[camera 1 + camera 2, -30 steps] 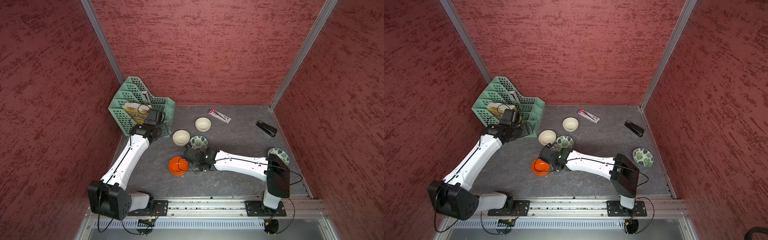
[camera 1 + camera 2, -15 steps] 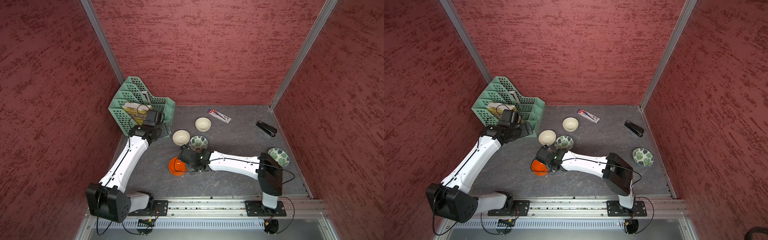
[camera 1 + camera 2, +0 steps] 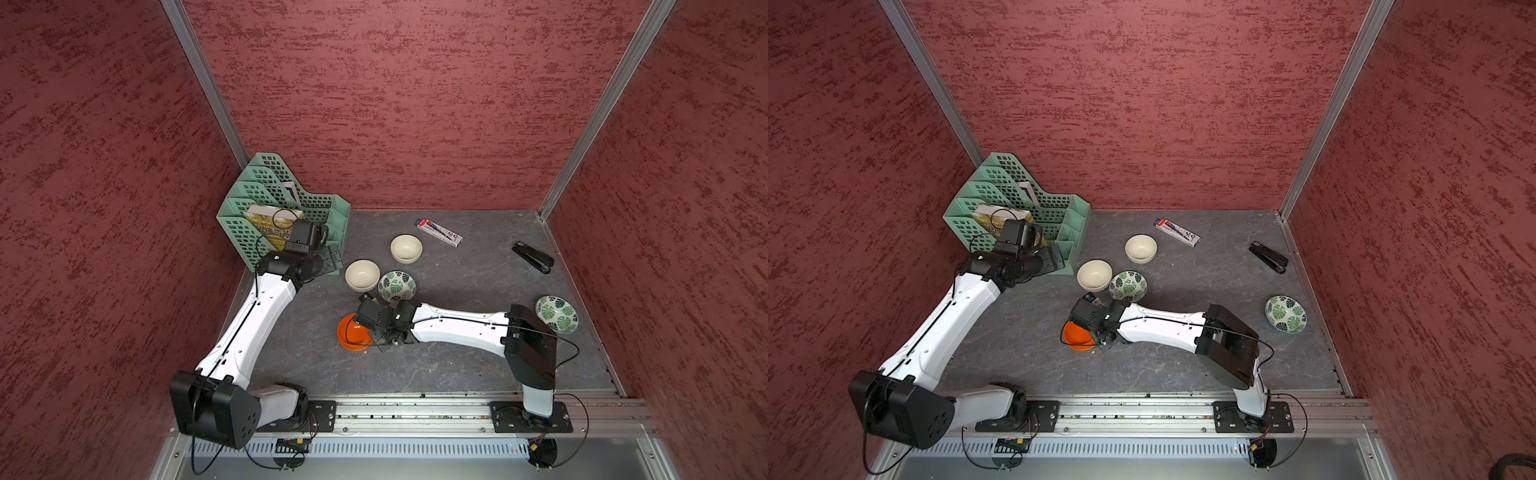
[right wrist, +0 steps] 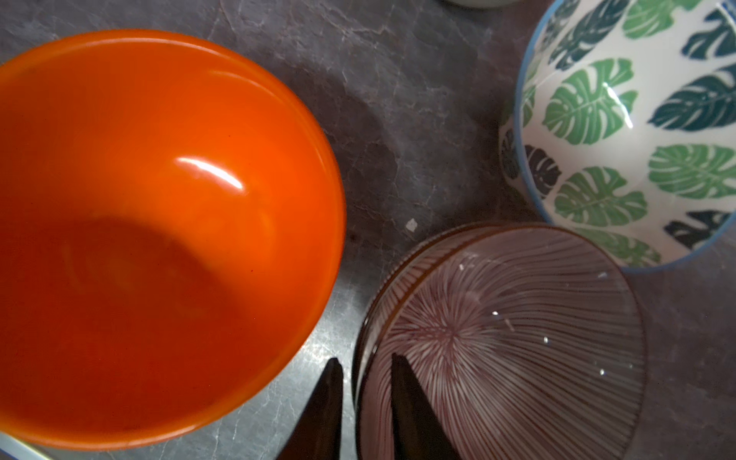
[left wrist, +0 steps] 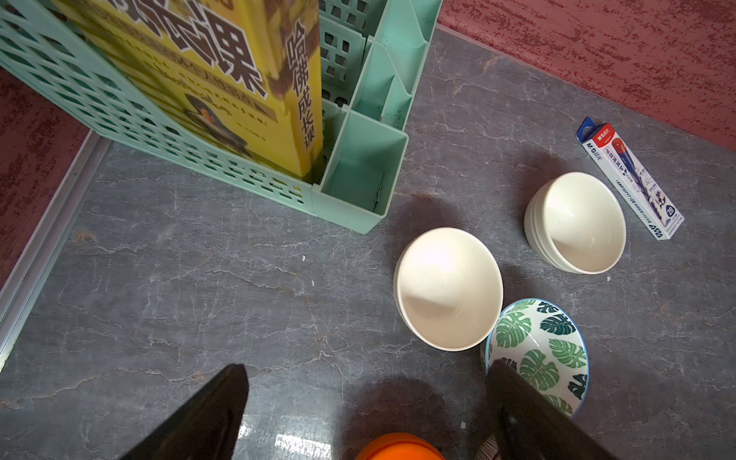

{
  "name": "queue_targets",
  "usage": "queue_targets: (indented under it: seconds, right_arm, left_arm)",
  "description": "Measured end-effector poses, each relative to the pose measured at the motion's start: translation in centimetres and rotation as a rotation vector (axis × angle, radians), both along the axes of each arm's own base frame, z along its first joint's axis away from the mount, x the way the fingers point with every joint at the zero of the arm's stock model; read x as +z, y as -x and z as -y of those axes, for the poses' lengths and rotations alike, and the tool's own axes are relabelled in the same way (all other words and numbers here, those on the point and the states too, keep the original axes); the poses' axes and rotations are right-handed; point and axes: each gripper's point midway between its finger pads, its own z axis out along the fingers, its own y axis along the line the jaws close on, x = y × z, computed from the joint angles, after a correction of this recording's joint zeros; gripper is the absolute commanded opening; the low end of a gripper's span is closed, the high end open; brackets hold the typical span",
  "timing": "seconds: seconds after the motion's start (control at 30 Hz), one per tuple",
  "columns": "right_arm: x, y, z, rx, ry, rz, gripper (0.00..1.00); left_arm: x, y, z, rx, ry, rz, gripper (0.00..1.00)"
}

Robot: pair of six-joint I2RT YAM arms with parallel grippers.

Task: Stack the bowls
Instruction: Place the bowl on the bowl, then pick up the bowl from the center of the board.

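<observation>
COUNT: 1 orange bowl (image 3: 348, 334); 1 striped bowl (image 4: 498, 338); 2 leaf bowls; 2 cream bowls | PLACE: striped bowl just beside orange bowl; near leaf bowl (image 3: 396, 286) close behind it; far leaf bowl (image 3: 556, 313) well apart; near cream bowl (image 3: 362, 274) and far cream bowl (image 3: 406, 248) farther back | left gripper (image 5: 368, 366): spread wide, empty | right gripper (image 4: 364, 358): narrowly parted astride striped bowl's rim, grasp unclear | CHANGE: right wrist slid slightly toward orange bowl; striped bowl lowered to table; other bowls unmoved

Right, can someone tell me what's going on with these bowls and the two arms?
The right gripper has its fingers either side of the rim of the purple-striped bowl. That bowl sits on the table beside the orange bowl. The fingers look slightly parted, not clamped. The left gripper hovers open near the green organiser, holding nothing. Two cream bowls and two leaf-patterned bowls are not yet stacked on each other.
</observation>
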Motion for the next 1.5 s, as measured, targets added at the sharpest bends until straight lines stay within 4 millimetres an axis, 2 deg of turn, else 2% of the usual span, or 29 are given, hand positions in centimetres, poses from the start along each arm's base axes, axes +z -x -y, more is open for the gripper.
queue_targets:
  seconds: [0.07,0.23,0.33,0.4,0.53,0.67,0.77,0.9,1.03,1.2,1.37,1.5]
  right_arm:
    - [0.0,0.0,0.0,0.0,0.0,0.001,0.41]
    - [0.4,0.0,0.0,-0.002,-0.009,0.004,0.49]
    - [2.1,0.0,0.1,-0.004,-0.044,0.019,0.52]
    - [4.0,-0.1,0.3,-0.007,-0.082,0.043,0.54]
    - [7.5,-0.5,1.9,-0.033,-0.154,0.092,0.54]
    - [8.5,-2.6,5.5,-0.114,-0.194,0.12,0.54]
    - [8.2,-6.2,9.7,-0.242,-0.213,0.131,0.54]
    - [8.0,-10.4,12.5,-0.352,-0.236,0.15,0.54]
    - [7.2,-13.0,11.7,-0.37,-0.255,0.144,0.54]
    - [4.1,-15.6,9.6,-0.37,-0.256,0.099,0.53]
    - [0.8,-16.8,9.3,-0.384,-0.228,0.046,0.53]
    - [-0.8,-17.4,9.7,-0.398,-0.216,0.022,0.52]
  left_arm:
    - [0.0,0.0,0.0,0.0,0.0,0.0,0.96]
    - [0.0,0.0,0.0,-0.001,0.0,0.0,0.96]
    - [0.0,0.0,0.2,-0.005,-0.001,0.0,0.96]
    - [0.0,0.1,0.4,-0.014,-0.005,0.0,0.96]
    - [-0.2,-0.1,1.8,-0.063,-0.026,-0.007,0.95]
    - [-1.1,-0.6,3.8,-0.119,-0.045,-0.036,0.95]
    - [-2.4,-0.7,5.0,-0.152,-0.056,-0.072,0.95]
    - [-3.0,-0.7,5.8,-0.172,-0.062,-0.088,0.95]
    - [-2.6,-1.0,6.1,-0.176,-0.059,-0.079,0.95]
    - [-2.6,-1.3,6.2,-0.176,-0.059,-0.076,0.95]
    - [-2.6,-1.3,6.1,-0.175,-0.061,-0.077,0.95]
    - [-2.6,-1.4,6.0,-0.172,-0.062,-0.076,0.95]
